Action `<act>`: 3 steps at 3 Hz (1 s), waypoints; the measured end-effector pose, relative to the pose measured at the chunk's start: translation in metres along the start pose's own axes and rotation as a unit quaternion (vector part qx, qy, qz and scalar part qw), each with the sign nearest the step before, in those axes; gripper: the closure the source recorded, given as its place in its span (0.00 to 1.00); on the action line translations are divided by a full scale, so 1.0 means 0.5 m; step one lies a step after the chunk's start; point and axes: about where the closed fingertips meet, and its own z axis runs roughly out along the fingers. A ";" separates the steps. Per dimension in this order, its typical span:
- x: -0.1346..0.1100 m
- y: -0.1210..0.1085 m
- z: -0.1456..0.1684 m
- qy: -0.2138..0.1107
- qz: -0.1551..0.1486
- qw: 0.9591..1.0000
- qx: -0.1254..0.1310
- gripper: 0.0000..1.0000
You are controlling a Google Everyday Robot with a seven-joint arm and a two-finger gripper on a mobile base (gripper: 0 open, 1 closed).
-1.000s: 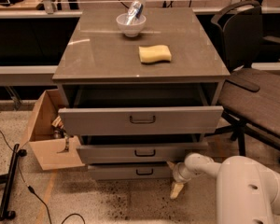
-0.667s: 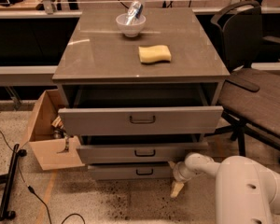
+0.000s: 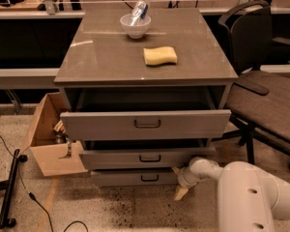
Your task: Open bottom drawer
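Note:
The bottom drawer (image 3: 125, 179) is the lowest grey front of the cabinet, with a small dark bar handle (image 3: 149, 178) at its centre. It stands a little out, less than the middle drawer (image 3: 121, 159) and the top drawer (image 3: 101, 125) above it. My gripper (image 3: 178, 181) is at the bottom drawer's right end, low near the floor and to the right of the handle. It is open, with one beige fingertip (image 3: 181, 193) pointing down and the other up by the drawer's corner. My white arm (image 3: 246, 197) fills the lower right.
On the cabinet top (image 3: 106, 57) are a white bowl (image 3: 135, 27) holding a can and a yellow sponge (image 3: 160, 55). An open cardboard box (image 3: 48, 153) stands on the left. A dark chair (image 3: 266, 100) is close on the right. A black stand and cable (image 3: 9, 187) lie at lower left.

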 end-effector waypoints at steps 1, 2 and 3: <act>-0.005 0.027 -0.025 -0.010 -0.010 1.000 -0.027 0.40; -0.004 0.093 -0.083 -0.012 -0.011 0.997 -0.076 0.63; -0.030 0.190 -0.154 -0.022 0.002 0.990 -0.143 0.68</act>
